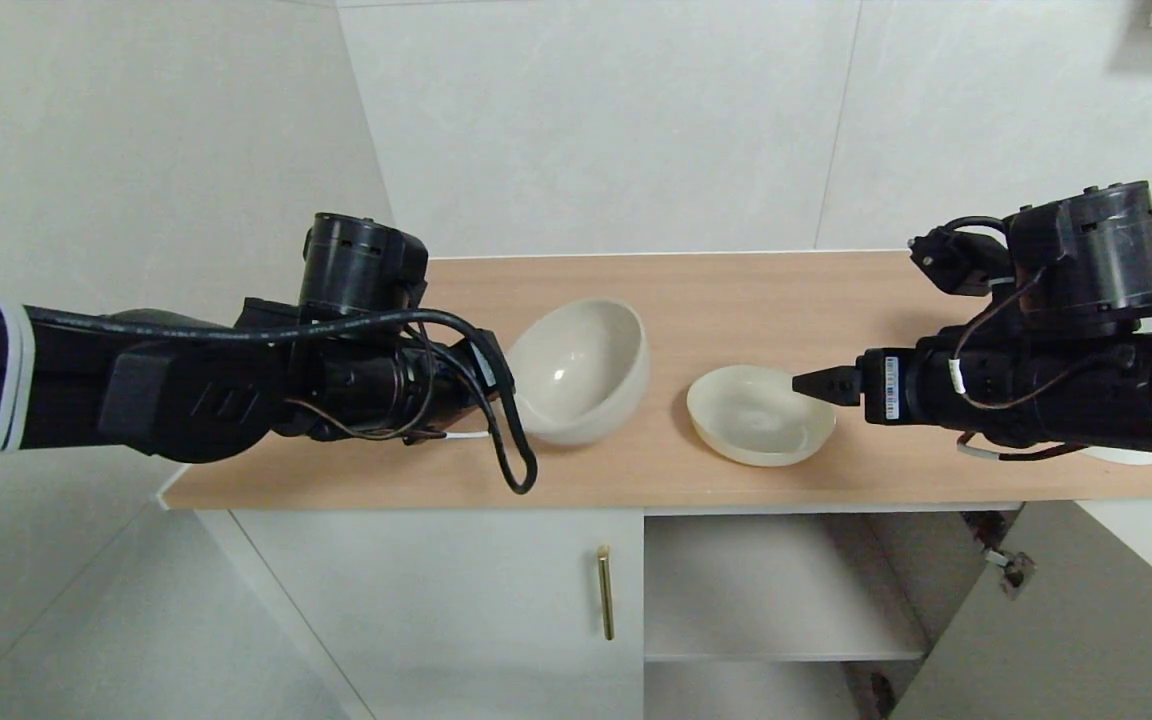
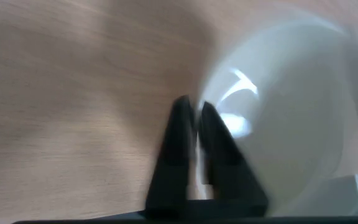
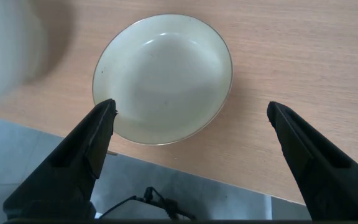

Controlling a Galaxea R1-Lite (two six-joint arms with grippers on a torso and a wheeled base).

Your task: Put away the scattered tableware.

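The deep white bowl (image 1: 581,370) is held tilted over the wooden worktop (image 1: 736,300), mouth turned towards the left arm. The left hand (image 2: 194,106) has its fingers (image 2: 180,124) pinched nearly together on the bowl's rim. Just beside the bowl, apart from it, a shallow cream dish (image 1: 761,415) sits flat near the front edge. The right hand (image 3: 191,111) hangs over the dish, spread wide and holding nothing. Below the worktop, one cupboard door (image 1: 496,600) with a gold handle (image 1: 604,592) is shut, and the compartment next to it stands open onto a white shelf (image 1: 776,655).
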